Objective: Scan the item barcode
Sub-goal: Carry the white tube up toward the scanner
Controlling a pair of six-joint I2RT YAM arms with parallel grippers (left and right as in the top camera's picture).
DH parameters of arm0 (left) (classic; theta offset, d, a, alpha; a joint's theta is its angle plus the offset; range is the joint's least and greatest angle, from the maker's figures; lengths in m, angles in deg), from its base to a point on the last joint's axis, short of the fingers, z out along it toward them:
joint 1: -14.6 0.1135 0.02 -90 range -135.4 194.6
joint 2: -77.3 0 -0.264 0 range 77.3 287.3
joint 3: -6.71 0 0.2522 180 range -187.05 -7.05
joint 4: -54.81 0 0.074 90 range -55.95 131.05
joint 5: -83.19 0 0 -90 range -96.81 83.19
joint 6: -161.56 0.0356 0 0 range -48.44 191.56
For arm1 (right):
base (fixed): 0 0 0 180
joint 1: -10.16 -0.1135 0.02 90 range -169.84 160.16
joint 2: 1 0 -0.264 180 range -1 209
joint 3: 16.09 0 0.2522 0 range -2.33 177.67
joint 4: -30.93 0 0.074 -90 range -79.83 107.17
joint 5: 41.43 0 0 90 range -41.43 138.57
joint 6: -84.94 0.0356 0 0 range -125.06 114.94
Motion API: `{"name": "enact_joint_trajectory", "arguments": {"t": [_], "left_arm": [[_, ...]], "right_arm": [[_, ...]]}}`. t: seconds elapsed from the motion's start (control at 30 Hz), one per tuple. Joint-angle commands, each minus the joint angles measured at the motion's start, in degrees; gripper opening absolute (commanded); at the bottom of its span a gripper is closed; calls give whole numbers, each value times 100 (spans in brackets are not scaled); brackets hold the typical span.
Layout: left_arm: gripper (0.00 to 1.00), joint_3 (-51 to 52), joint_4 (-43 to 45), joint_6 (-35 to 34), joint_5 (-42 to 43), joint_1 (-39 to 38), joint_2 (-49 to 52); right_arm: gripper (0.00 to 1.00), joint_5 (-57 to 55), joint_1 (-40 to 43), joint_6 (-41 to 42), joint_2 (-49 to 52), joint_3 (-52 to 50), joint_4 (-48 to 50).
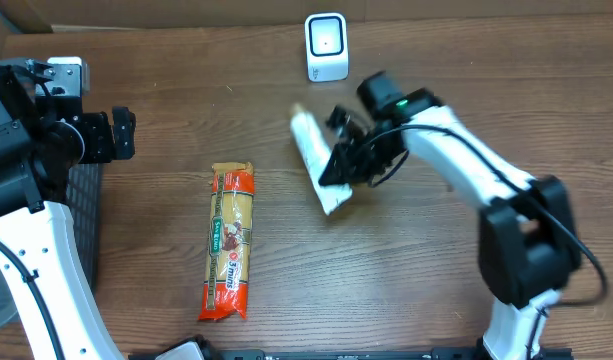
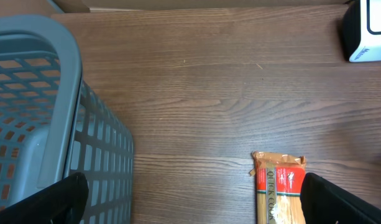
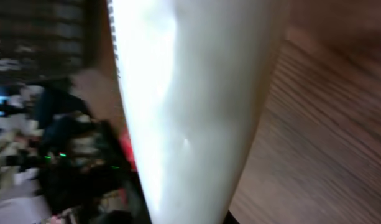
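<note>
Two arms are working at a wooden table (image 1: 406, 290), and only the right one is holding anything. The right fingers (image 1: 338, 168) are pinching shut on a white packet (image 1: 308, 135), gripping it partway along its length. The packet is sitting tilted near the middle of the table, its upper end pointing toward the white scanner (image 1: 326, 46), which is standing near the far edge; whether the packet is resting on the wood or hanging just above it I cannot tell. In the right wrist view the packet (image 3: 190, 93) is filling most of the frame as a plain, blurred white surface. The left fingers (image 1: 123, 135) are standing spread wide and holding nothing, hovering beside the rim of a grey basket (image 2: 47, 124) at the left. An orange pasta packet (image 1: 229, 243) is lying lengthwise on the table, apart from the white packet.
</note>
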Motion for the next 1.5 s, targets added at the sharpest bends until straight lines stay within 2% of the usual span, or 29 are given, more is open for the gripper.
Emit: {"name": "enact_joint_trajectory", "arguments": {"t": [0.0,0.13,0.23,0.57,0.63,0.77,0.93,1.07,1.23,1.33,1.47], "left_arm": [[100,-79,17,103,46,-2,9],[100,-79,15,105,46,-2,9],[100,-79,17,103,46,-2,9],[100,-79,17,105,48,-2,9],[100,-79,17,105,46,-2,9],[100,-79,15,105,46,-2,9],[100,-79,15,105,48,-2,9],[100,-79,17,103,48,-2,9],[100,-79,15,103,46,-2,9],[100,-79,15,103,46,-2,9],[100,-79,17,105,46,-2,9]], "right_arm": [[4,1926,435,-52,-776,284,87],[4,3639,887,-55,-815,284,280],[4,4365,1054,-50,-815,284,553],[4,4223,1117,409,-815,286,892],[4,3416,1117,879,-815,313,1040],[3,654,942,1329,-815,584,782],[3,-2579,452,1360,-706,1611,111],[3,-4328,129,1027,-267,2876,-376],[3,-5554,15,385,551,3856,-339],[4,-6033,15,26,905,3845,310],[3,-6408,15,-844,1403,3842,1180]]}}
